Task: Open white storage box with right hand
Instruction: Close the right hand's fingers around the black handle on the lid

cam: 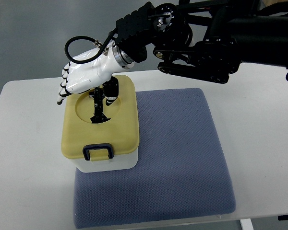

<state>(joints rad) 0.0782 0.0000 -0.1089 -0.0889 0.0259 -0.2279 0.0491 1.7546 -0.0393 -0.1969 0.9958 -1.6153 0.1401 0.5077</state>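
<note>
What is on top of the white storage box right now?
A closed yellowish lid with a dark latch at its near edge. The right robot hand hovers over the lid's far-left part, covering it. The box's inside is hidden.

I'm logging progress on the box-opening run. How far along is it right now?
Done: the right hand has reached over the white storage box, which stands on the blue mat. In hand: its fingers hang above the far left of the yellow lid, near the black handle, gripping nothing clearly. Left: the front latch looks shut and the lid sits flat, so opening hasn't started.
</note>
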